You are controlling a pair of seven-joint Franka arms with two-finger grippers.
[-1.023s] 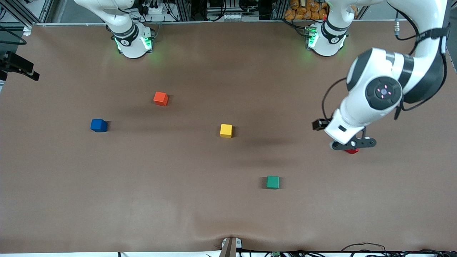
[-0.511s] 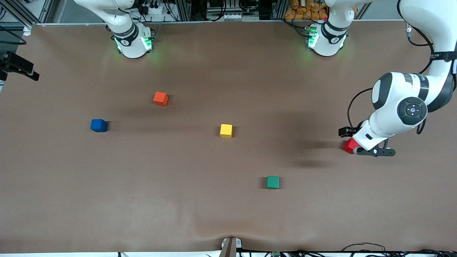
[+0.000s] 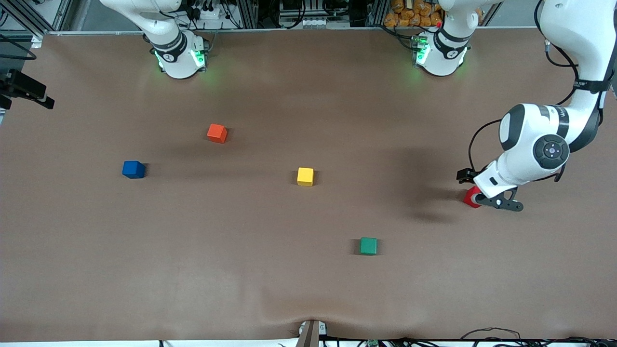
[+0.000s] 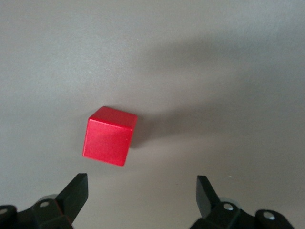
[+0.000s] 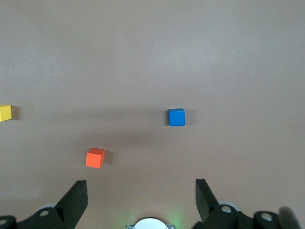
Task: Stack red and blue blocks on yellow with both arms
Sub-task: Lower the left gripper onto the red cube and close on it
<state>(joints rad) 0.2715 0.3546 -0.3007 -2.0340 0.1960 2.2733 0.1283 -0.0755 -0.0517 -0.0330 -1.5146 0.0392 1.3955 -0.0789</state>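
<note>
L gripper (image 4: 140, 191) now lower over red block (image 3: 471, 197), jaws wide; green cube (image 3: 368, 246) nearby

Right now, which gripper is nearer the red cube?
Left. The left gripper hangs open just above the red cube; the right gripper waits open, high near its base.

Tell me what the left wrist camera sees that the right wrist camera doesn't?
Only the left wrist view shows the red block, lying on the table just ahead of the open left gripper.

Only the right wrist view shows the blue block, the orange-red cube, the yellow block and the open right gripper, high over the table.

Both show bare brown table and open black fingers.
</note>
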